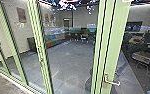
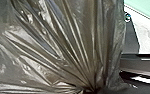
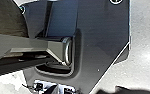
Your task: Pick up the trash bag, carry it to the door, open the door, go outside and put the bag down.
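Trash bag (image 2: pixel 61 45), brown and glossy, spreads across the left and middle of the left wrist view, its film drawn into long pleats that converge near the bottom centre. That gathering suggests the left end effector has hold of it, though I cannot tell how far open it is. The right end effector's opening, and whether it has hold of anything, I cannot tell either.

In the head view, from left to right, pale green uprights (image 1: pixel 12 47) divide the glass at the left of the frame. A framed picture (image 1: pixel 22 14) hangs on the wall at upper left, with a low blue and orange seat (image 1: pixel 51 40) right of it. Grey floor (image 1: pixel 68 58) fills the middle. Right of centre stands the green-framed door (image 1: pixel 113 47), apparently closed, with its lever handle (image 1: pixel 106 79) low in the frame. A chair (image 1: pixel 142 57) shows at the right.

The step in hand looks like reaching the door with the bag and opening it. The next move calls for lining up with the handle and working it, probably with the right end effector, while the bag stays secure.
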